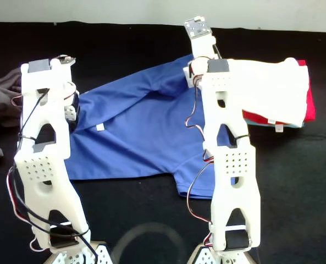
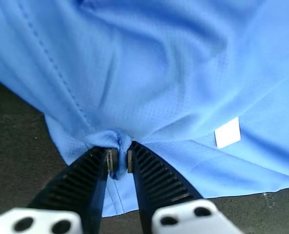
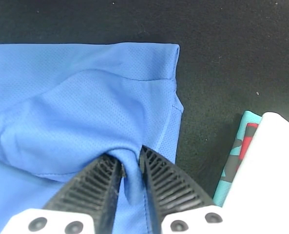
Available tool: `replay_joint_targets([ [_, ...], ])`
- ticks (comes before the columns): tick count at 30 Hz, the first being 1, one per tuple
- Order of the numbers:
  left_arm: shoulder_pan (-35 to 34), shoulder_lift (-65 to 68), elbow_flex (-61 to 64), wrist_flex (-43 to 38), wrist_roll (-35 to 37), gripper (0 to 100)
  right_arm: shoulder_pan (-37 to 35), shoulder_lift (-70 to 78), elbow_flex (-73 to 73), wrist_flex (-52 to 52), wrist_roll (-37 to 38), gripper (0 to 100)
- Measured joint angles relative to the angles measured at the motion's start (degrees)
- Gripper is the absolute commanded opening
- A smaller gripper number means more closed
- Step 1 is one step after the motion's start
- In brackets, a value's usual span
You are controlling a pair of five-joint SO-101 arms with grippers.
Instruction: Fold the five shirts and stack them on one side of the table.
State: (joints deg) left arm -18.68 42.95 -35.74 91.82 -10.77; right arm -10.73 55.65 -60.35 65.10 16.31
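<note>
A blue shirt (image 1: pixel 135 132) lies spread on the black table between the two arms. My left gripper (image 2: pixel 119 161) is shut on a pinched fold of the blue shirt (image 2: pixel 173 73) near its left edge, beside a small white label (image 2: pixel 228 132). My right gripper (image 3: pixel 129 170) is shut on a bunched fold of the blue shirt (image 3: pixel 76 112) close to a sleeve hem. In the high view the left gripper (image 1: pixel 72 113) sits at the shirt's left side and the right gripper (image 1: pixel 193 77) at its upper right. A stack of folded shirts (image 1: pixel 278 93), white on top, stands at the right.
A dark grey garment (image 1: pixel 0 104) lies bunched at the table's left edge. The folded stack shows red and teal layers (image 3: pixel 237 151) under the white one. Bare black table (image 1: pixel 294 192) stretches along the front right.
</note>
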Motion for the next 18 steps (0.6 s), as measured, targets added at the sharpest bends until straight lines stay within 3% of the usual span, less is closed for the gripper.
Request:
replay_joint_targets([
  [15, -0.97, 0.00, -2.64, 0.00, 0.00, 10, 0.00, 0.00, 0.00, 0.00, 0.00, 0.6],
  [18, -0.97, 0.00, -2.64, 0.00, 0.00, 4, 0.00, 0.00, 0.00, 0.00, 0.00, 0.6],
])
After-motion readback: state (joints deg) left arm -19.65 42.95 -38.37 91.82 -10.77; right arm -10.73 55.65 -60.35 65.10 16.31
